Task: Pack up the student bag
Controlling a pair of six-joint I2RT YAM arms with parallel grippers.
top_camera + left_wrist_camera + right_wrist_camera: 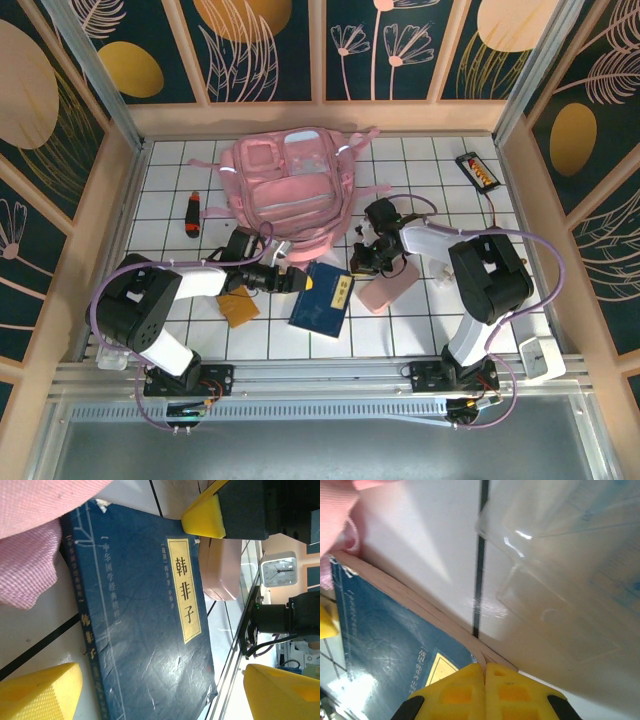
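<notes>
You had the student bag (285, 185) lying flat at the far middle of the table (420, 330), front pockets up, straps trailing right. Its near edge hung just over the far end of a dark blue book (323, 297); the left wrist view showed that pink fabric (30, 540) touching the book's (145, 620) corner.

Your left gripper (300, 283) sat at the book's left edge, just near of the bag. Its yellow fingers (37, 692) were spread wide either side of the cover, pinching nothing.

Your right gripper (362, 262) was at the book's far right corner. Its fingertips (484, 680) were pressed together right at the book's (385, 645) edge. You couldn't tell whether a sliver of cover was caught between them. A clear plastic sleeve (560, 570) lay just beside it on the tabletop.

A small pink case (385, 290) lay right of the book, near it. A brown flat item (238, 305) lay left of the book. An orange-and-black tool (192, 213) sat left of the bag. A black item with red and yellow bits (478, 170) sat far right, well apart. A white clock (540, 357) was at the near right edge.
</notes>
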